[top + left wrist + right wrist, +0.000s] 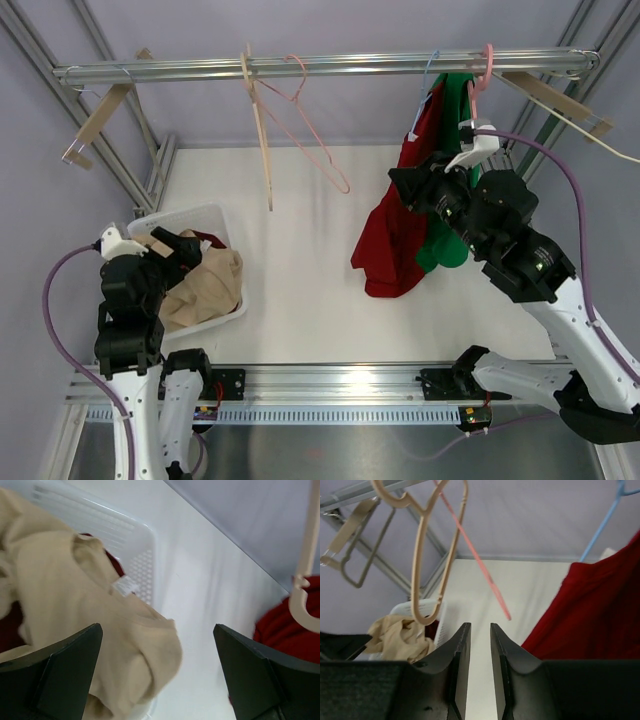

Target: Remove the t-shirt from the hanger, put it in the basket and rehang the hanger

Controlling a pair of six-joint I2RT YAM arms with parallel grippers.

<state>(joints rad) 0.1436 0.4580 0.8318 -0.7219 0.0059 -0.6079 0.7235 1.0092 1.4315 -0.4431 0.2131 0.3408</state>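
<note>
At the upper right of the top view, the red t-shirt (393, 235) hangs from the rail (320, 67) on a blue hanger (428, 78), its hem over the white table (300, 280). A green t-shirt (447, 248) hangs just beside it under a pink hook (487, 62). My right pincer (398, 182) sits close against the red cloth at mid-height; I cannot tell whether it touches. In the right wrist view, its fingers (460, 650) are drawn almost together, a thin slit between them with nothing in it.

Two bare hangers, beige (262, 135) and pink (322, 140), hang at mid-rail.

At lower left, my left pincer (188, 245) has its fingers wide apart and empty. It hovers over the white basket (195, 214), which holds a beige shirt (205, 285).
</note>
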